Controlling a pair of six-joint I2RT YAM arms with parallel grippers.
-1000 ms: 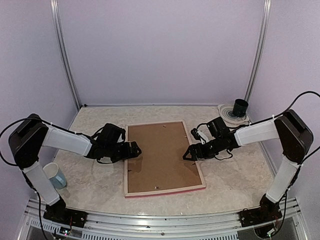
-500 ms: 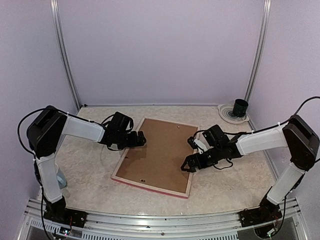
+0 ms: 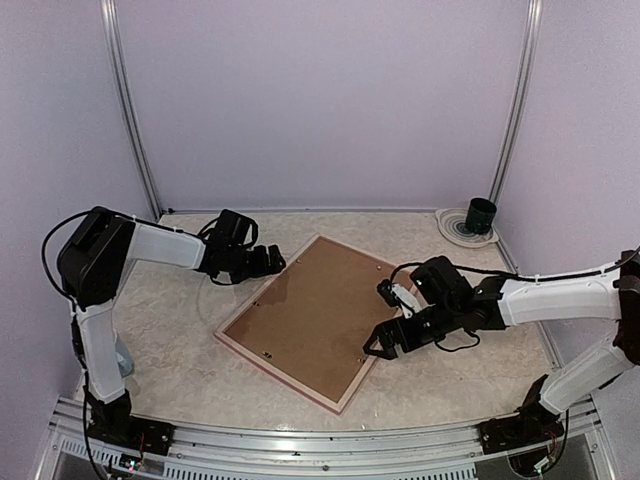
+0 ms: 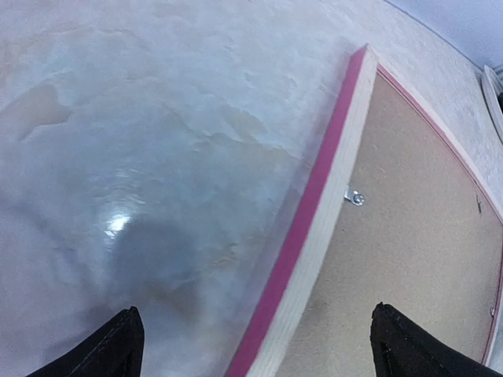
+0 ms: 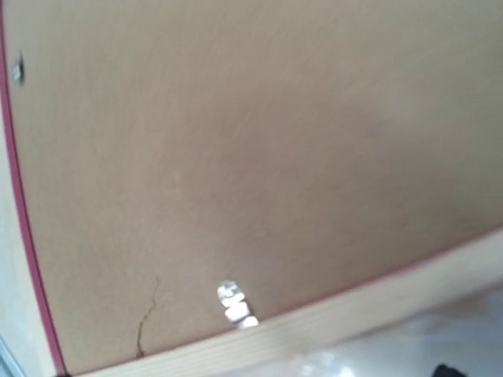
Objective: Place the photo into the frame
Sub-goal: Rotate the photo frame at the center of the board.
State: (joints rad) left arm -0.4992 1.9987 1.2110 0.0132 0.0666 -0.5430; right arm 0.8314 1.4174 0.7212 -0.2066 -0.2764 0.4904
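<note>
Frame (image 3: 305,320) has swung diagonal on the desk (image 3: 180,365), back up, lying between both wide-spread jaws, left jaws at its far long edge, right jaws at the near one, equally close; photo unseen.

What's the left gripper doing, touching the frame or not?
Cannot tell: left wrist view shows the open left gripper straddling the frame edge, contact out of view.

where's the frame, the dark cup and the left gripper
frame (image 4: 332,200), left wrist view, on the pale wood rim of its back
dark cup (image 3: 481,214), top view, on its side wall
left gripper (image 3: 273,262), top view, midway between its open fingertips
</note>
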